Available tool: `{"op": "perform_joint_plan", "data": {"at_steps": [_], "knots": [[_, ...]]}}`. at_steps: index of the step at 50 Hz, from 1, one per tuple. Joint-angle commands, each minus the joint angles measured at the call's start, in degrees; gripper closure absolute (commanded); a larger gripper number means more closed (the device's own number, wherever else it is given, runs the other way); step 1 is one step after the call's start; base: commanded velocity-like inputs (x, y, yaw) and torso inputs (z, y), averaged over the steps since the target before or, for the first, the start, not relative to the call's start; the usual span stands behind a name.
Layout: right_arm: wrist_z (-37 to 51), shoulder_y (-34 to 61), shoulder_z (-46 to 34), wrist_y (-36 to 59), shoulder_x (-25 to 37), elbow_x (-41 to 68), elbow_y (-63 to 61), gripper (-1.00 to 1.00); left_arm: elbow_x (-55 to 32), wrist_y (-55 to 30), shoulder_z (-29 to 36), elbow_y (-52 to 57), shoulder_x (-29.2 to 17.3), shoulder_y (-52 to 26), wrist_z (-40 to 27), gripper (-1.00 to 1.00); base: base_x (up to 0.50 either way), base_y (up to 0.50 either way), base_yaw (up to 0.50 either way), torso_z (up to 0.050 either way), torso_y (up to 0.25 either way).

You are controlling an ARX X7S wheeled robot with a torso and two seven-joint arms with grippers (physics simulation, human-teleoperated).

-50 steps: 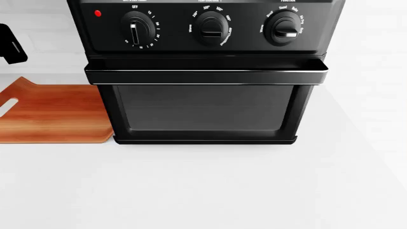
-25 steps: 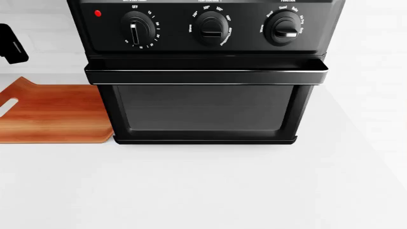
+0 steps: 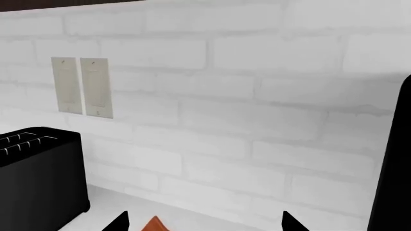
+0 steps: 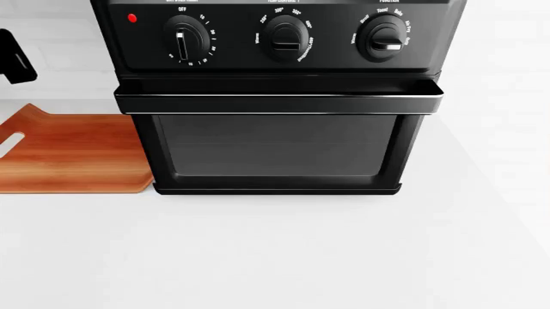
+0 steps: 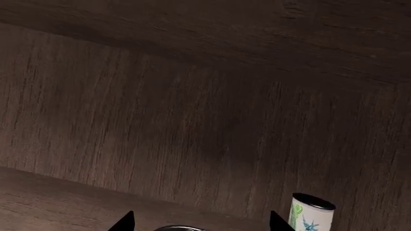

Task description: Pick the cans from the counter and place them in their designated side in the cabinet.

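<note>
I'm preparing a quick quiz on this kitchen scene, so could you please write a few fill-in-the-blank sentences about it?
1. The black countertop oven has ___ round control knobs.
2. The orange wooden cutting board lies on the white counter at the oven's ___ side.
3. A white can with a dark lid stands inside a brown ___ cabinet.

Missing words: three; left; wooden

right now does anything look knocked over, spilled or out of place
Nothing stands out. The toaster oven sits square on the counter with the cutting board flat beside it. Inside the cabinet, a white can with a green and blue print stands upright on the shelf. No spills or damage show.
</note>
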Motion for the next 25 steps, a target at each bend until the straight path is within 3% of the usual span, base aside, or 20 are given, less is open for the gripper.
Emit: {"op": "perform_joint_plan", "data": {"at_steps": [1, 25], "knots": [[-1.0, 0.0, -0.4, -0.9, 0.0, -0.4, 0.1, -1.00, -0.5, -0.6, -0.3, 0.5, -0.2, -0.2, -0.1, -1.00, 0.00, 0.00, 0.00, 0.000, 0.000], [-1.8, 0.0, -0.6, -1.5, 0.0, -0.7, 0.2, -1.00, 0.5, 2.2, 0.9, -1.1, 0.9, 0.2, 0.1, -1.00, -0.21, 0.00, 0.00, 0.000, 0.000]]}}
